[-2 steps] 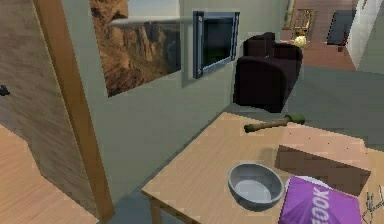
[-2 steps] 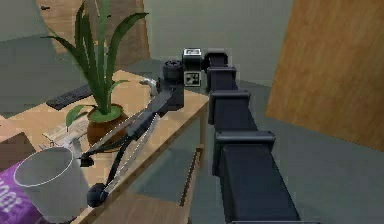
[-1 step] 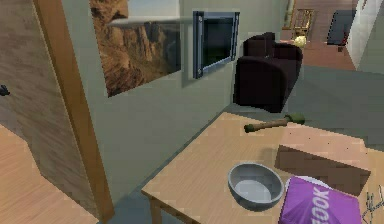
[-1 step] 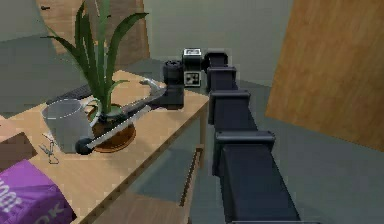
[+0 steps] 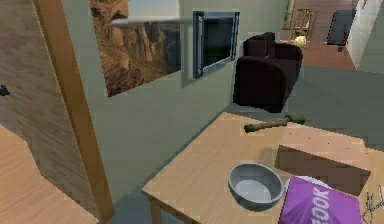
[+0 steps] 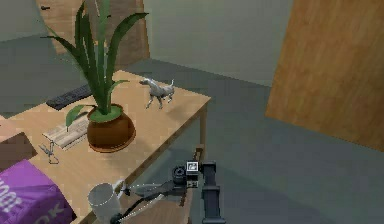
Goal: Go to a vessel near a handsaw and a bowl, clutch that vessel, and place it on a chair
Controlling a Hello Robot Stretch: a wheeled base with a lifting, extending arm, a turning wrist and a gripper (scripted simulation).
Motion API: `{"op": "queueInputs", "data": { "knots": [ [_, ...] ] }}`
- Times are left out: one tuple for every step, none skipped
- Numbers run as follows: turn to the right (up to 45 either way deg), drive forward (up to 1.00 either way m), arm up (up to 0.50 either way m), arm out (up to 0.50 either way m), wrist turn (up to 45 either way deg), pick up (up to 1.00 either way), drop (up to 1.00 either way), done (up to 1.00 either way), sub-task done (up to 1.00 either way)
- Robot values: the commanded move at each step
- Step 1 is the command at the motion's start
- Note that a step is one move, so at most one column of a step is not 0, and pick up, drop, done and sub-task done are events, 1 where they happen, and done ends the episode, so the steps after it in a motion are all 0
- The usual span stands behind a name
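In the forward view, a wooden surface [image 5: 190, 165] carries a grey bowl [image 5: 255, 184], with a purple book [image 5: 320, 205] just beside it and a cardboard box [image 5: 322, 160] behind. A long brownish thing [image 5: 275, 124], perhaps the handsaw, lies at the far edge. A dark armchair [image 5: 265, 75] stands beyond.

In the arm side view, a pale vessel [image 6: 102, 200] sits near the surface's edge by the book. The tool [image 6: 130, 192] reaches it from the right, and I cannot tell whether it holds anything. A potted plant [image 6: 108, 128] and a dog figurine [image 6: 157, 92] stand farther along.

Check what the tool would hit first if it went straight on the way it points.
Likely the pale grey rounded vessel at the edge of the light wooden table, just beyond the tool; depth is unclear.
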Motion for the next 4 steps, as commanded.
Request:
{"op": "queueInputs", "data": {
  "knots": [
    [0.0,0.0,-0.32,0.0,0.0,0.0,0.0,0.0,0.0],
    [0.0,0.0,0.0,0.0,0.0,0.0,1.0,0.0,0.0],
    [0.0,0.0,0.1,0.0,0.0,0.0,0.0,0.0,0.0],
    [0.0,0.0,0.0,-0.08,0.0,0.0,0.0,0.0,0.0]
  ]
}}
